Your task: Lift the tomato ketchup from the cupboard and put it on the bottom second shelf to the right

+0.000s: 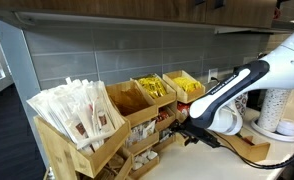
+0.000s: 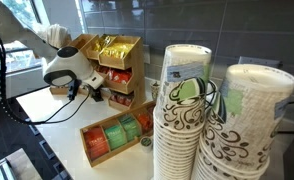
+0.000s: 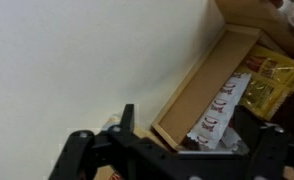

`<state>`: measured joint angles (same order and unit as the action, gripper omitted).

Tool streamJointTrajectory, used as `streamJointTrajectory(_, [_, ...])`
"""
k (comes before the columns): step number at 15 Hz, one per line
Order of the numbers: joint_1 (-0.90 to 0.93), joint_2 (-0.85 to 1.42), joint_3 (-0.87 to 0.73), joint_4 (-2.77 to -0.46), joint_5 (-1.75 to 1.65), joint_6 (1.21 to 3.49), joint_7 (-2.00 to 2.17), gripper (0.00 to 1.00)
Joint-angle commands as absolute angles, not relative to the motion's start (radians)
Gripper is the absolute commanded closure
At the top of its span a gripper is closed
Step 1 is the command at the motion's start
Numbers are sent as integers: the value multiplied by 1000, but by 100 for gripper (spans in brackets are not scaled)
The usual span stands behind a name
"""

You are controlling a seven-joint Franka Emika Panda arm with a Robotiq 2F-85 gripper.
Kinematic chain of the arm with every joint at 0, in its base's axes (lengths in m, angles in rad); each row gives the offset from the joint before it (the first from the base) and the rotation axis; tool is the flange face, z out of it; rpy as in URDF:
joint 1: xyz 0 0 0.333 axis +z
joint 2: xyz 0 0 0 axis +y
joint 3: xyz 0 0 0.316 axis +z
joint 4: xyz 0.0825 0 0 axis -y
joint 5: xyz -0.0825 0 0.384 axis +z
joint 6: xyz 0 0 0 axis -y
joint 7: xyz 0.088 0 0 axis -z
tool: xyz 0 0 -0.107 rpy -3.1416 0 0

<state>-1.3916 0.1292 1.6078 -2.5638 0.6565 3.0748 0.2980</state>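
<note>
Black gripper (image 3: 197,135), fingers spread wide, faces a slanted bin of the pale wooden cupboard (image 3: 189,88) holding long white paper packets (image 3: 219,110) and crinkly yellow sachets (image 3: 267,85).

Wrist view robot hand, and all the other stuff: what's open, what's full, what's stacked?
gripper: open, jaws apart, by the lower bins.
cupboard: upright, bins stocked.
tomato ketchup: lying in a middle bin, not gripped.
yellow sachets: heaped in top bins.
white packets: packed in a top bin.
paper cups: stacked upside down.
flat tray: filled with packets.
</note>
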Motion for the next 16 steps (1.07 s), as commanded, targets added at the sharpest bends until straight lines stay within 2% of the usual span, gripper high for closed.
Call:
streamJointTrajectory(1, [-1562, 169, 1756, -2609, 631, 3091, 210, 0])
streamJointTrajectory(6, [-1807, 275, 1964, -2681, 532, 3099, 134, 0])
streamJointTrajectory(12, [-2215, 402, 2297, -2805, 341, 3078, 164, 0])
streamJointTrajectory(13, [-2243, 386, 2325, -2743, 369, 3015, 132, 0])
streamJointTrajectory(16, [-2410, 478, 2467, -2746, 328, 2927, 134, 0])
